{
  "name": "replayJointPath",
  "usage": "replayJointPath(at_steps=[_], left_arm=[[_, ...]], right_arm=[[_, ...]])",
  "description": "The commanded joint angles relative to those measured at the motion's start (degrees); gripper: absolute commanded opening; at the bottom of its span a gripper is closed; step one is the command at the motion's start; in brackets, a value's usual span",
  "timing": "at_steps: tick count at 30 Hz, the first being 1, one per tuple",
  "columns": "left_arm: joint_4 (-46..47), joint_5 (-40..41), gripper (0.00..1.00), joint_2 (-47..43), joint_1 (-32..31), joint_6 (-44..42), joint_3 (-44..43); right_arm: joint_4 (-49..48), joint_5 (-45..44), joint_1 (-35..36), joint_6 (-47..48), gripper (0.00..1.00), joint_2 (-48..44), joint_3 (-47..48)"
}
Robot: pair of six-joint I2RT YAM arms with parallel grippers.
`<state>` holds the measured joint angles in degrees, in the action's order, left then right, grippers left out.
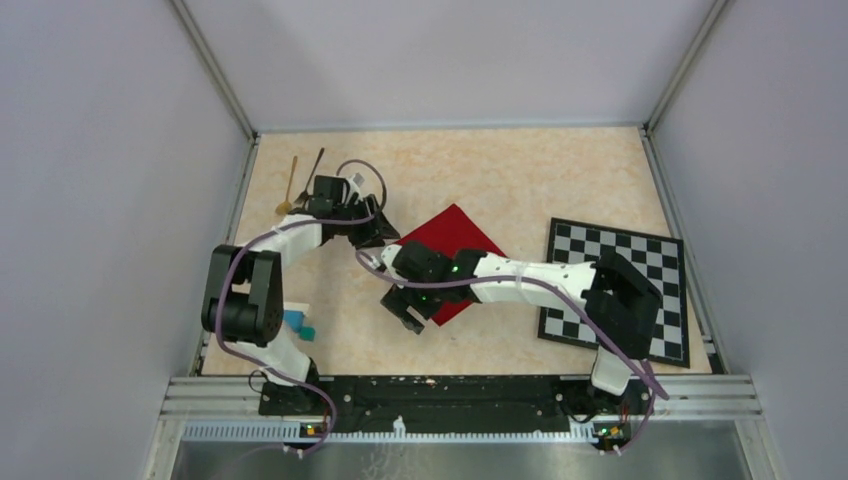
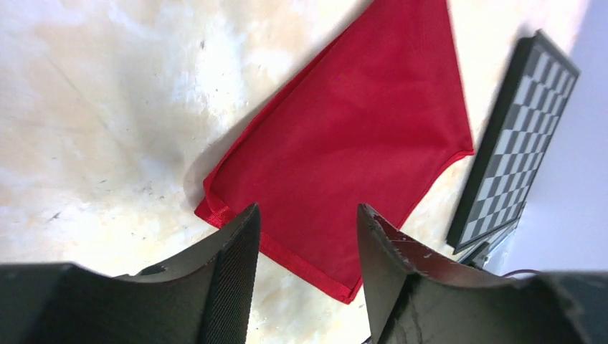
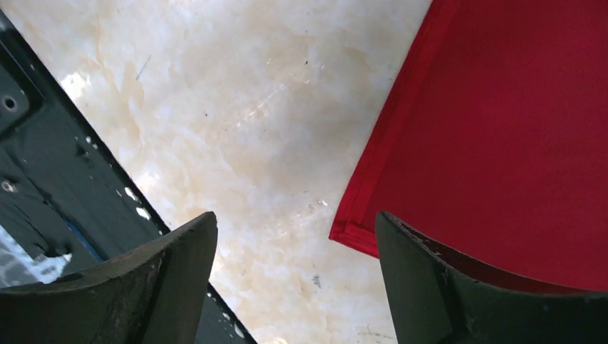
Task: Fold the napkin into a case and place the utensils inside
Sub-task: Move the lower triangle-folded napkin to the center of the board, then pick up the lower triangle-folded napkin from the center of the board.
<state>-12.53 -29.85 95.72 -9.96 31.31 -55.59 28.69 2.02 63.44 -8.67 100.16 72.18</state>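
The red napkin (image 1: 458, 235) lies flat on the table, turned like a diamond, its near part under my right arm. It also shows in the left wrist view (image 2: 358, 136) and the right wrist view (image 3: 502, 129). My left gripper (image 1: 383, 235) is open and empty, hovering just over the napkin's left corner (image 2: 305, 215). My right gripper (image 1: 405, 318) is open and empty beside the napkin's near corner, one finger over the cloth's hem (image 3: 294, 222). The gold spoon (image 1: 290, 188) and the black spoon (image 1: 316, 163) lie side by side at the far left.
The black-and-white chequered mat (image 1: 620, 285) lies at the right, partly under my right arm, and also shows in the left wrist view (image 2: 516, 150). Small coloured blocks (image 1: 300, 322) sit by the left arm's base. The black front rail (image 3: 43, 165) runs close to the right gripper.
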Motion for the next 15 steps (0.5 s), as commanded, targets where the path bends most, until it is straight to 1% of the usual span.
replayJointPath(at_steps=[1, 4, 5, 8, 13, 15], left_arm=[[-2.8, -2.38, 0.59, -6.87, 3.45, -2.2, -2.47], [-6.0, 5.13, 0.64, -10.15, 6.34, -5.24, -1.81], [-6.87, 6.28, 0.65, -11.07, 7.77, -5.73, -1.23], [-5.29, 4.18, 0.66, -14.4, 12.29, -4.47, 2.31], [-2.39, 1.73, 0.68, -18.3, 16.19, -2.84, 7.65], [-2.06, 1.15, 0.68, -19.08, 16.7, -2.9, 8.45]], right_arm=[[8.58, -8.51, 0.9, 6.33, 0.8, 3.23, 4.35], [9.03, -9.48, 0.97, 5.6, 0.79, 4.93, 5.96], [9.21, -9.58, 0.96, 5.53, 0.79, 5.55, 6.36], [10.09, -9.26, 0.83, 5.48, 0.76, 7.87, 7.57], [10.15, -7.8, 0.08, 4.36, 0.65, 9.97, 7.79], [10.08, -7.15, -0.49, 3.91, 0.59, 10.31, 7.56]])
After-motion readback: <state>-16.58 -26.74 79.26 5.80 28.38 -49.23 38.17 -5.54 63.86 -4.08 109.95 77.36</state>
